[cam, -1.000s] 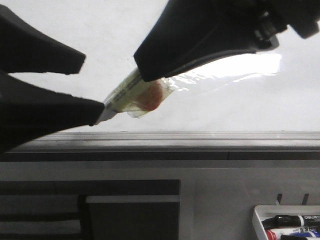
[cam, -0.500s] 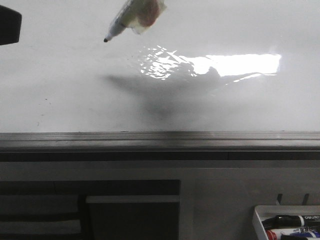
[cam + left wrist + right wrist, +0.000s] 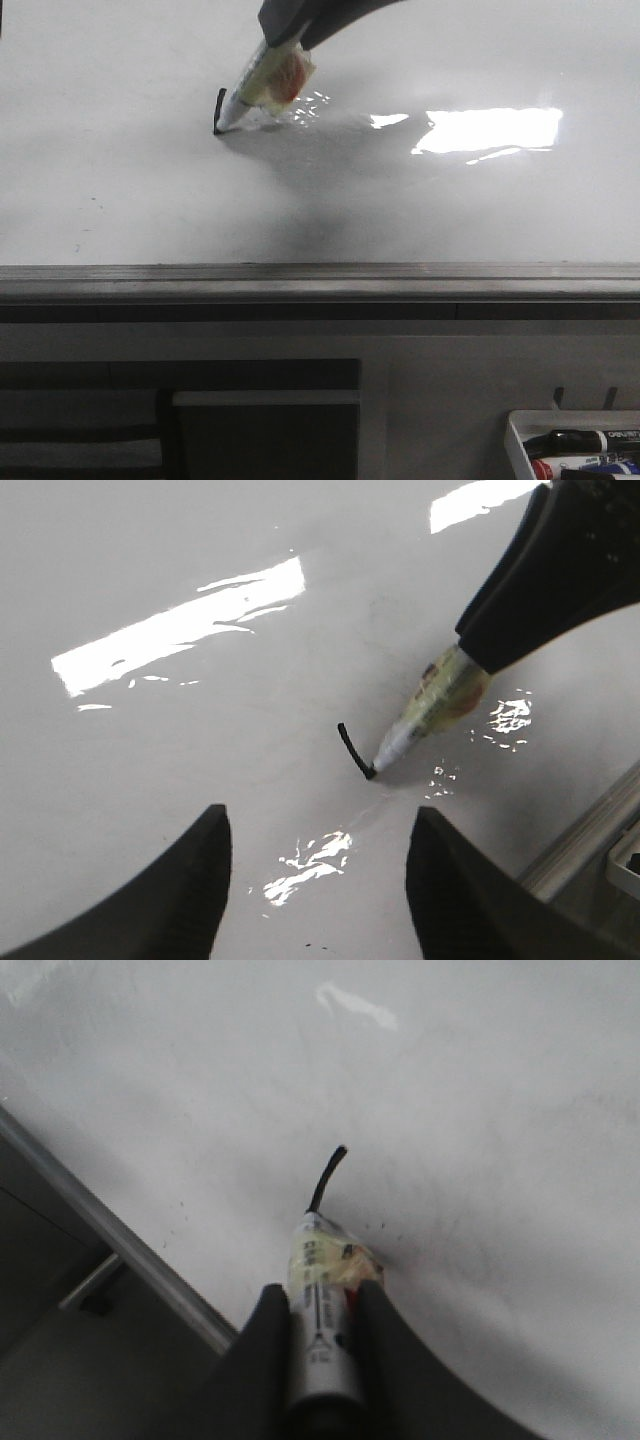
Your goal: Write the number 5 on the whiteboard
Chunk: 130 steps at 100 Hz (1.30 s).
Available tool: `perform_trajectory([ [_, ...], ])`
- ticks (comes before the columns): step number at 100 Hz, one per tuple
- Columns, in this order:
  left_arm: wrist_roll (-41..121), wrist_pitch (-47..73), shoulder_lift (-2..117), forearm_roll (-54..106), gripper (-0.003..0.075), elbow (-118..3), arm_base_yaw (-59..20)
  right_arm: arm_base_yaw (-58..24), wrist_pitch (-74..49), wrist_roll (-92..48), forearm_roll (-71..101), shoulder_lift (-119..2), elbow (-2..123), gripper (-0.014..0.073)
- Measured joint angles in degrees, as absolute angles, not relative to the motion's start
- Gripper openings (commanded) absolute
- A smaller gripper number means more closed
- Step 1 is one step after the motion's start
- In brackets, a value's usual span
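Right gripper (image 3: 320,1305), black fingers clamped on a grey-barrelled marker pen wrapped in yellowish tape (image 3: 262,82), comes in from the top of the front view. Pen is tilted, its tip touching the large glossy white whiteboard (image 3: 130,190) at the lower end of a short black stroke (image 3: 219,108). That stroke is all of the number 5 on the board so far: one short, slightly curved line, left of the bright glare patch (image 3: 490,128). Left gripper (image 3: 318,880), seen in its own wrist view, has jaws apart and empty, held back from the board well to the left of the pen tip. Grey metal ledge (image 3: 320,275) runs along the board's lower edge. Small white tray of markers (image 3: 575,445) sits low right, well apart from the stroke.
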<state>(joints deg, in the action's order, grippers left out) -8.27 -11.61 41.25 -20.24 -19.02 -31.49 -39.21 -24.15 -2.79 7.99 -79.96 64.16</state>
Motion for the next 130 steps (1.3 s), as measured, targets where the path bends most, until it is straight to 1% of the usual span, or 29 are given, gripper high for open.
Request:
perform_trajectory([
  [17,-8.3,-11.9,41.2,-20.2,0.0357,-19.0,-31.5,-39.2,-23.4,-2.8,8.9,-79.4,62.8,-0.0062],
  [41,-8.3,-12.0,41.2,-20.2,0.0357,-19.0,-31.5,-37.9,-26.5,-2.8,8.8,-76.5,60.2,-0.0062],
  [53,-8.3,-12.0,41.2,-20.2,0.0357,-19.0,-31.5,-40.3,-24.5,-2.8,9.7,-77.7,58.4,-0.0062],
  [67,-8.4,-12.0,41.2,-20.2,0.0357,-19.0,-31.5,-43.1,-20.8,-2.8,11.2,-80.4,59.2,-0.0062],
  [81,-8.4,-12.1,41.2,-20.2,0.0357,-19.0,-31.5,-43.2,-20.1,-2.8,11.2,-78.0,60.0,-0.0062],
  [97,-8.4,-12.1,41.2,-20.2,0.0357,-19.0,-31.5,-41.5,-18.0,-2.8,11.2,-74.8,60.6,-0.0062],
  [110,-8.4,-12.2,41.2,-20.2,0.0357,-19.0,-31.5,-39.1,-17.6,-2.8,11.1,-75.7,60.7,-0.0062],
  [130,-8.4,-12.3,41.2,-20.2,0.0357,-19.0,-31.5,-39.0,-16.2,-2.8,11.1,-76.6,60.7,-0.0062],
])
